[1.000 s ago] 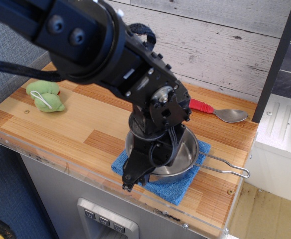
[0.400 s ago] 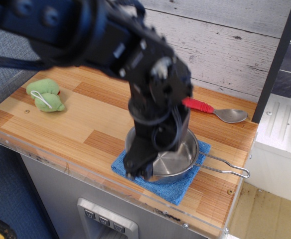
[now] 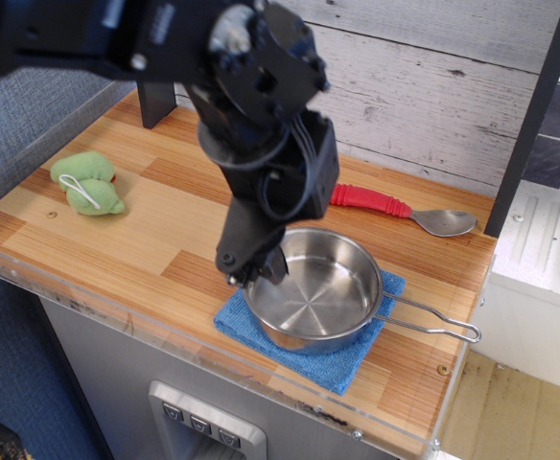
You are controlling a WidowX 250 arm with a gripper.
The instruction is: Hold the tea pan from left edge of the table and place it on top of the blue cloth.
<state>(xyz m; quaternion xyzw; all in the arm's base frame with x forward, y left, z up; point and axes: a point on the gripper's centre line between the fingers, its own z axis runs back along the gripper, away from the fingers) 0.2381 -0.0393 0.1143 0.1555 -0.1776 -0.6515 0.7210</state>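
The pan [image 3: 311, 290] sits on the blue cloth [image 3: 328, 356] near the table [image 3: 117, 240] front edge, w/ handle to the right, & the gripper [image 3: 253, 268] hangs over its left rim, fingers a bit apart, holding nothing.

Soft, even daylight fills the scene — bright, with no harsh hotspots. The tea pan [image 3: 311, 290] catches pale reflections across its steel floor and rim, and the metal spoon [image 3: 443, 222] bowl shows a dull sheen. Shadows are faint and diffuse: a soft one lies beside the green plush toy [image 3: 87, 184], another under the pan on the blue cloth [image 3: 342, 362]. The robot arm [image 3: 251, 86] is smeared by motion blur, while the table [image 3: 117, 240] and its clear rim stay fairly sharp — overall resolution is modest.
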